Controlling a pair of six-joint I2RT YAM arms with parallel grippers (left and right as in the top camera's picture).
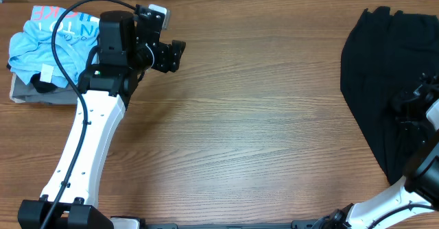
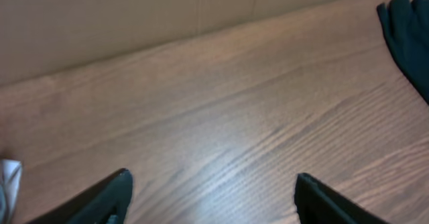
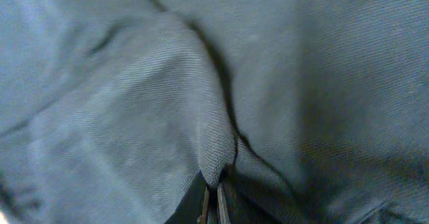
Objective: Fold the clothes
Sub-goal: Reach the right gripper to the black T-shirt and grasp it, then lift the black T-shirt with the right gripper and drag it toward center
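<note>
On the wood-grain bench [image 1: 260,119], the black clothes [image 1: 384,71] lie spread at its right edge, where the right arm's fingers [image 3: 216,207] pinch a raised fold of them, while the left arm's fingers [image 1: 170,55] gape wide above bare wood.

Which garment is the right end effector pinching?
The black garment, a fold caught in the right end effector; the light blue T-shirt lies far left.

The white-and-black left arm [image 1: 89,140] rises from 7 o'clock toward 11 o'clock. Its left hand [image 1: 180,55] points toward 3 o'clock, with the fingers [image 2: 107,197] spread wide apart. At 4 o'clock the right hand [image 3: 216,200] is closed, nipping a fold of the black soft fabric garment [image 3: 134,96].
</note>
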